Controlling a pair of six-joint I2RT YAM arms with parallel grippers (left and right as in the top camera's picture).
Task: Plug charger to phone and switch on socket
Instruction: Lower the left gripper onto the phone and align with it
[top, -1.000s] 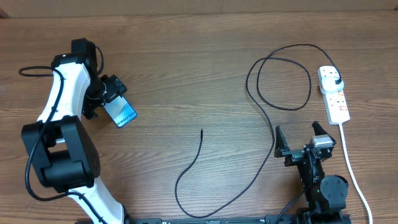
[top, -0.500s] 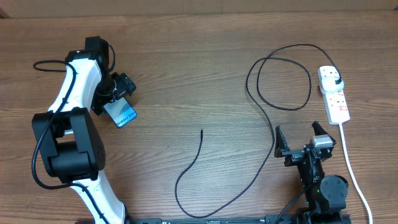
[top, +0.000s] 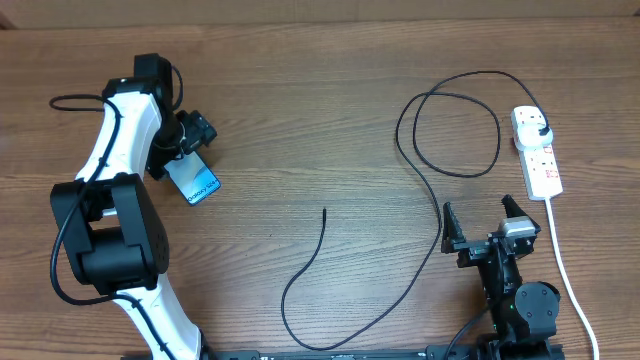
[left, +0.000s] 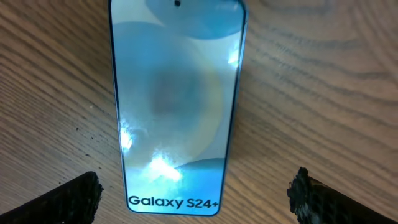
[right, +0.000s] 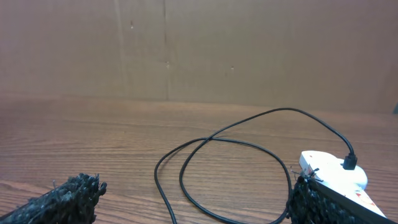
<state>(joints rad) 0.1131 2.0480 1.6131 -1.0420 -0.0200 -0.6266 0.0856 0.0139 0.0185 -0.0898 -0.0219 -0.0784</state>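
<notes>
the left gripper (left: 194, 199) hangs over the slim black-edged smartphone with the lit light-blue screen (left: 177, 99). its jaws are spread wide, with a rough black fingertip (left: 74, 199) off each long edge and nothing pinched. the phone lies flat on the brown wooden table (top: 300, 100), at the left. it is well apart from the long thin black charger cable (right: 280, 110), whose small free connector end (top: 324, 212) rests near the middle. the step looks like taking hold of the phone. to do it well, set the jaws square to the long edges, come down low enough to catch the thin sides, and close gently so the phone neither skids nor tilts. the right gripper (top: 477, 206) sits spread and empty just beside the cable, near the small white oblong power strip with red markings (top: 540, 165).
</notes>
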